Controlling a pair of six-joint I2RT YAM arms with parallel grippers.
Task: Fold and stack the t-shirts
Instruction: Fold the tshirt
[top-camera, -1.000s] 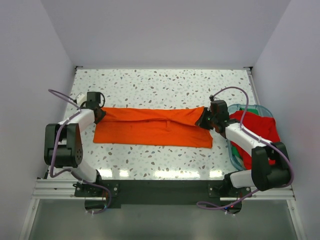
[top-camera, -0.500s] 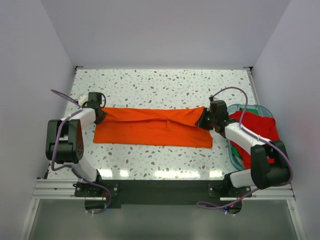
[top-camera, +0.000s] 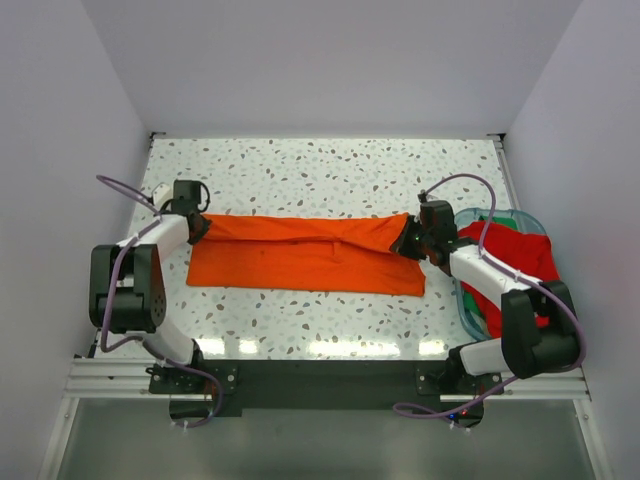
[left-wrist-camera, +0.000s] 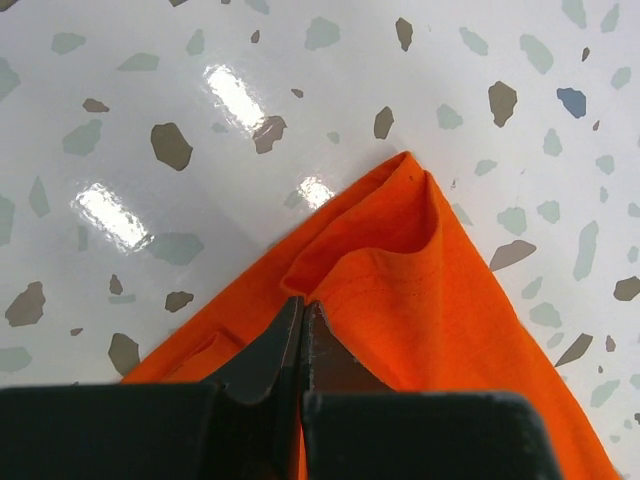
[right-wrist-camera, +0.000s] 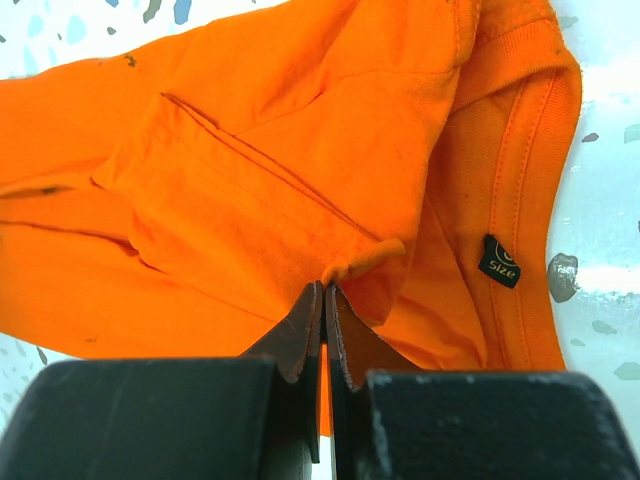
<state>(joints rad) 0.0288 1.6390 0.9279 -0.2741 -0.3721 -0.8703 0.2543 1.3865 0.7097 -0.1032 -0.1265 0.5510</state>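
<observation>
our left gripper (left-wrist-camera: 302, 318) now has its jaws pressed together on the far left corner of the orange t-shirt (top-camera: 300, 262). a second ago they were still coming in, so this pinch is the fresh change. our right gripper (right-wrist-camera: 325, 300) stays clamped as before on a fold of the same shirt near the collar, with the size tag (right-wrist-camera: 498, 261) just beside it. the shirt itself has not shifted. it lies as a long band across the middle of the table (top-camera: 320, 170), between the two arms, and it looks folded over once lengthwise. the red t-shirt (top-camera: 520, 250) lies draped over the bin (top-camera: 497, 214) at the right. we judge that with both ends pinched, the orange shirt is ready for its next fold. nothing is stacked yet.
</observation>
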